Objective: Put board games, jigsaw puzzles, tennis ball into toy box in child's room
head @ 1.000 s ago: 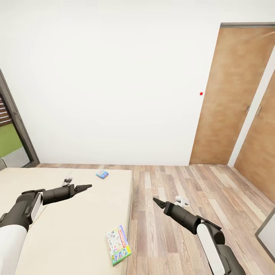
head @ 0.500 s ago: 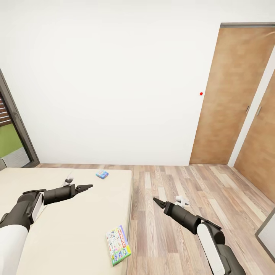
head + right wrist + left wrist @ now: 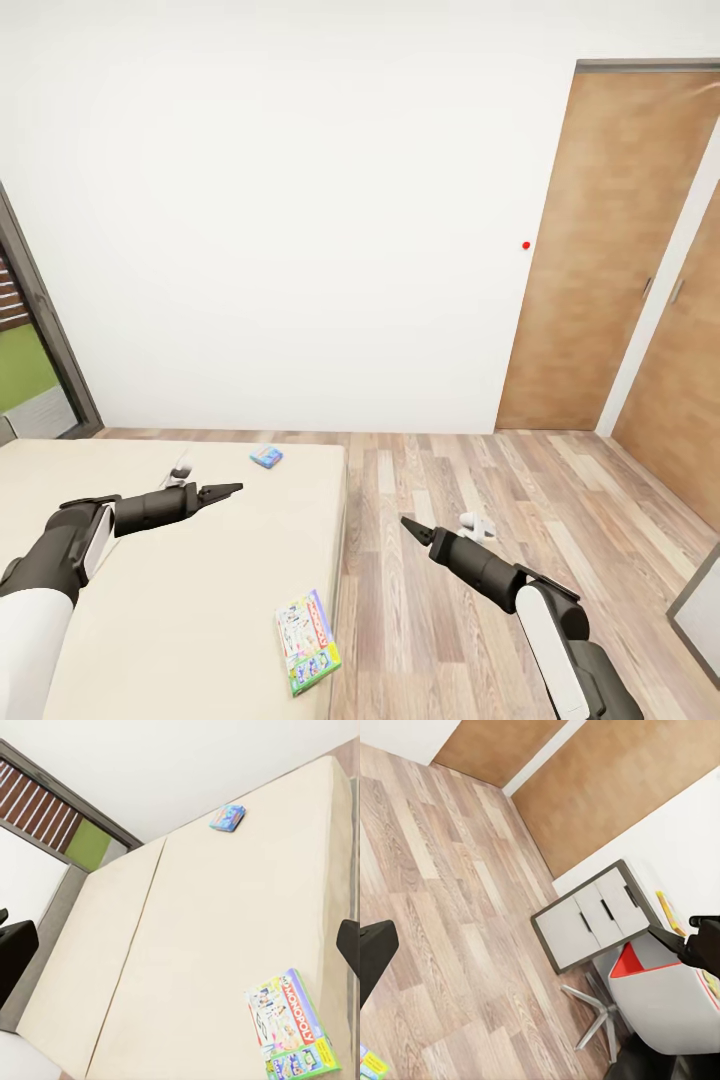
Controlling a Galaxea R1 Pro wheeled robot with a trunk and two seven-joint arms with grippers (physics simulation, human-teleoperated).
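Bed (image 3: pixel 200 560) is plain beige. One board game (image 3: pixel 308 640) on it is white and green with busy cartoon print, the small game (image 3: pixel 266 457) is blue. Floor (image 3: pixel 500 520) is brown wood-plank, doors (image 3: pixel 600 260) warm brown, wall (image 3: pixel 300 200) white.

Left arm is reaching forward with a bent elbow, its left pincer (image 3: pixel 228 489) pointing inward and empty, fingers spread wide open. Right arm is extending forward and inward, its right pincer (image 3: pixel 408 525) empty, its dark fingers spread wide open.
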